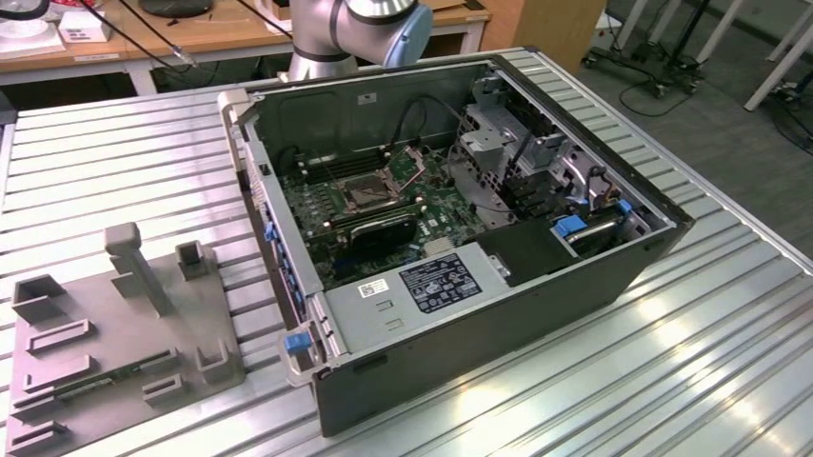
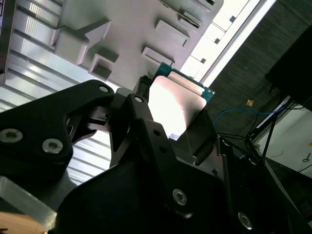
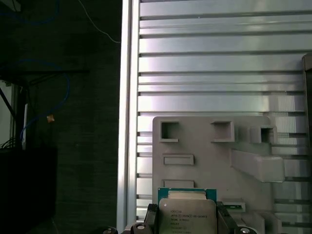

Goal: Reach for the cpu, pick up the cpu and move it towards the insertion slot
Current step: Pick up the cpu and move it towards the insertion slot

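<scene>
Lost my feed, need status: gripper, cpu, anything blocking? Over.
Status: gripper shut on cpu. Held above grey tray, not at insertion slot. No obstruction seen.

In the exterior view the grey arm [image 1: 346,33] stands at the far side of the scene, with a blue-capped joint bent toward the right. In the first wrist view the gripper [image 3: 188,222] presses its black fingers [image 3: 152,217] against opposite edges of the cpu [image 3: 187,207].
</scene>
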Action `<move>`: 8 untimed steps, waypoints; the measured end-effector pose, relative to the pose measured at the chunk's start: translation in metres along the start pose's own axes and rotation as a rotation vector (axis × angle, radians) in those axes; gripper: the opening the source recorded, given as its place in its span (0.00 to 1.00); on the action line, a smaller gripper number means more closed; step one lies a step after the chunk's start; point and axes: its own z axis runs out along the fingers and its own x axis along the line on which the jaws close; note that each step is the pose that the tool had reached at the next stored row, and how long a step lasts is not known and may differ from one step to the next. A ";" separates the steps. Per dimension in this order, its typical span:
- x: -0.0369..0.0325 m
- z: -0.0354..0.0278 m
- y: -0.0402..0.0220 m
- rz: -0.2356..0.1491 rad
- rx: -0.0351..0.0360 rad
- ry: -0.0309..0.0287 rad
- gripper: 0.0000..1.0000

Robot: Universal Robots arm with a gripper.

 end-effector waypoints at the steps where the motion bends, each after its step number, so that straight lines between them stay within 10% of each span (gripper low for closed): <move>1: 0.0000 -0.0008 0.0000 0.000 0.0001 0.0001 0.55; 8: 0.0000 -0.0019 0.0001 0.000 0.0000 0.0000 0.55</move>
